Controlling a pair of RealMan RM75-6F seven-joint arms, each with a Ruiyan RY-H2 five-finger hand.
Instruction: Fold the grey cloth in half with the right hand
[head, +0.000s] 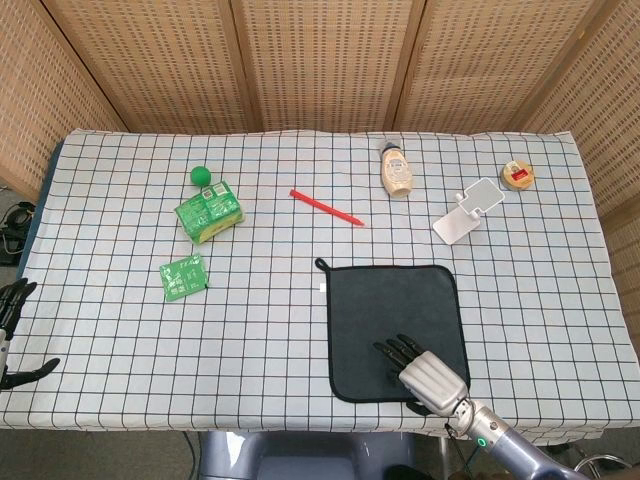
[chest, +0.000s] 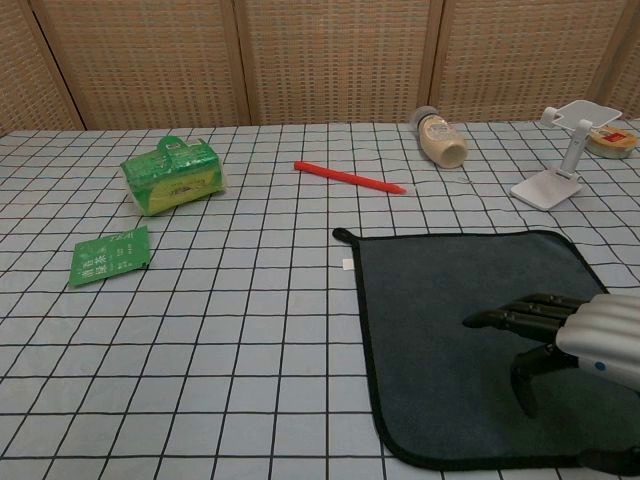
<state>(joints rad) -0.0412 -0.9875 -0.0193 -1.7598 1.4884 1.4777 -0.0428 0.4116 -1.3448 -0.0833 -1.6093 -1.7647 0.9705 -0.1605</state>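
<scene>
The grey cloth (head: 392, 315) (chest: 450, 300) lies flat and unfolded on the checked table, black-edged, with a small loop at its far left corner. My right hand (head: 422, 374) (chest: 560, 330) hovers over the cloth's near part, fingers spread and pointing left, holding nothing. Whether it touches the cloth I cannot tell. My left hand (head: 12, 335) shows only at the left edge of the head view, off the table, fingers apart and empty.
A red pen (head: 326, 207) lies beyond the cloth. A green packet (head: 209, 210), green ball (head: 201, 176) and flat green sachet (head: 184, 276) sit to the left. A sauce bottle (head: 397, 170), white phone stand (head: 466, 210) and small round tin (head: 517, 176) are far right.
</scene>
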